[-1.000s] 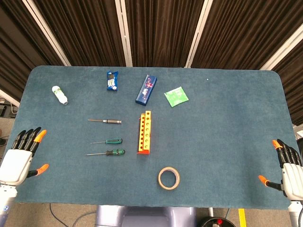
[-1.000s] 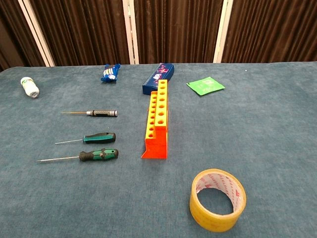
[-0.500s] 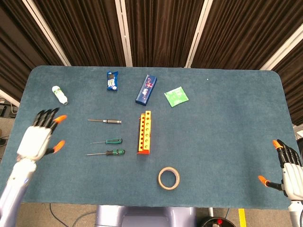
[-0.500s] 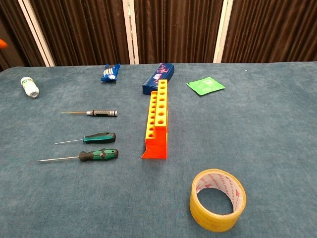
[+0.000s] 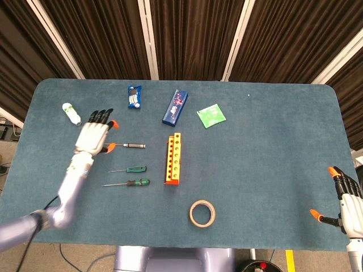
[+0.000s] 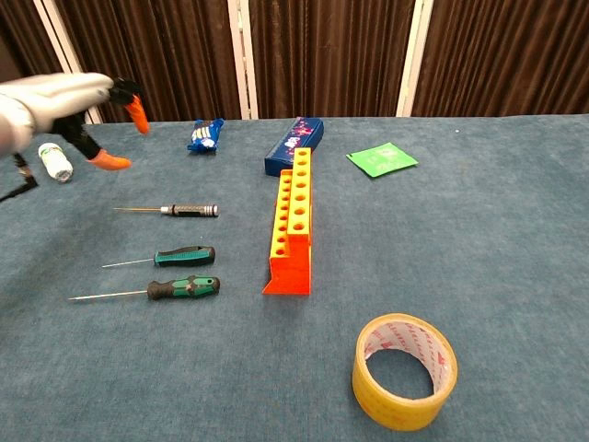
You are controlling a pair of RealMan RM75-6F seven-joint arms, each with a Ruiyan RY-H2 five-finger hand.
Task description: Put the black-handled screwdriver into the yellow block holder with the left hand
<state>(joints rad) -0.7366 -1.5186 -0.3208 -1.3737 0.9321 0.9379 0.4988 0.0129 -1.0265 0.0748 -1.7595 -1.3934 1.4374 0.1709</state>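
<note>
The black-handled screwdriver (image 5: 129, 145) (image 6: 184, 210) lies flat on the blue table, handle toward the yellow block holder (image 5: 174, 157) (image 6: 293, 216), which stands just to its right with an orange foot at the near end. My left hand (image 5: 93, 137) (image 6: 63, 101) hovers open above the table at the screwdriver's tip end, fingers spread, holding nothing. In the head view it hides the shaft's tip. My right hand (image 5: 345, 199) stays open at the table's near right corner, seen only in the head view.
Two green-handled screwdrivers (image 6: 184, 255) (image 6: 184, 286) lie nearer than the black one. A tape roll (image 6: 405, 405) sits near the front. At the back are a white bottle (image 5: 71, 113), a blue snack packet (image 5: 134, 97), a blue case (image 5: 175, 106) and a green packet (image 5: 211, 115).
My left hand has left the table's near left edge and swung in toward the black-handled screwdriver's tip, coming into the chest view. The right hand has barely moved.
</note>
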